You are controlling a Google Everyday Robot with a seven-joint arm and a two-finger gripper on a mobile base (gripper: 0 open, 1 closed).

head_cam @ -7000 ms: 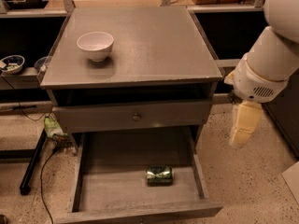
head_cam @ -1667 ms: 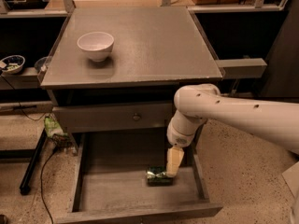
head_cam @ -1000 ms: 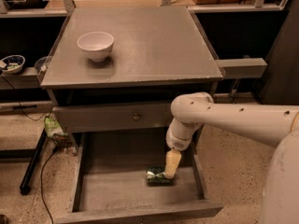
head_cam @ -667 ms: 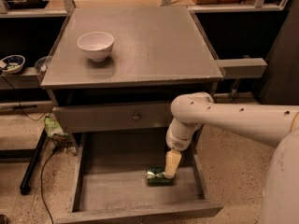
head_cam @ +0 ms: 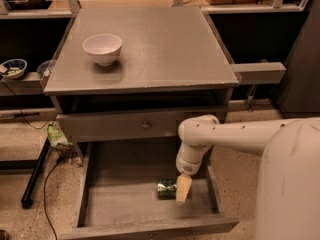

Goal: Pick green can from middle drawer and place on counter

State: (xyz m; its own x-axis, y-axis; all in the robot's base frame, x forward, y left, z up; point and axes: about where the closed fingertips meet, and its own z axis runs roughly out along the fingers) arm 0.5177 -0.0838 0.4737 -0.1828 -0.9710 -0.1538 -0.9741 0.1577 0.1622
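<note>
Hardly anything is shifting since a moment ago: my arm (head_cam: 202,133) is still bending down from the right into the open drawer (head_cam: 120,206), and my jaws are still hanging at the right end of the can (head_cam: 166,188). Seven seconds back the arm was hanging outside the cabinet, off its right side. The can is lying on its side where it was then, on the drawer's plank floor, right of the middle and towards the front edge. Whether my jaws are wide, narrow or gripping the can, I cannot tell; they are sitting just beside it or against it.

Above, the closed drawer front with its small knob (head_cam: 146,125) is facing me. The grey worktop (head_cam: 165,44) is carrying a white bowl (head_cam: 102,48) on its left side, well apart from the can. A narrow shelf (head_cam: 260,72) is sticking out to the right, and another on the left is holding a small patterned bowl (head_cam: 13,68). A dark cable (head_cam: 46,184) is trailing over the speckled floor (head_cam: 20,144).
</note>
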